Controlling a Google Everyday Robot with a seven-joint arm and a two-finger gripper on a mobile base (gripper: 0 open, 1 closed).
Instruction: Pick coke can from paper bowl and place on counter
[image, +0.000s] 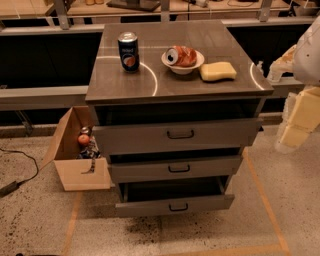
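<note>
The red-orange coke can (181, 56) lies on its side in the white paper bowl (183, 68), its silver end facing left. The bowl sits near the middle of the grey metal counter (200, 92). My gripper (268, 70) hangs at the far right of the view, just off the counter's right edge and well to the right of the bowl. It holds nothing that I can see. The pale arm (305, 105) behind it runs down the right edge of the view.
A dark blue can (128, 51) stands upright left of the bowl. A yellow sponge (218, 71) lies right of the bowl, between it and my gripper. The cabinet's three drawers (177, 134) are partly open. An open cardboard box (80, 150) sits on the floor at left.
</note>
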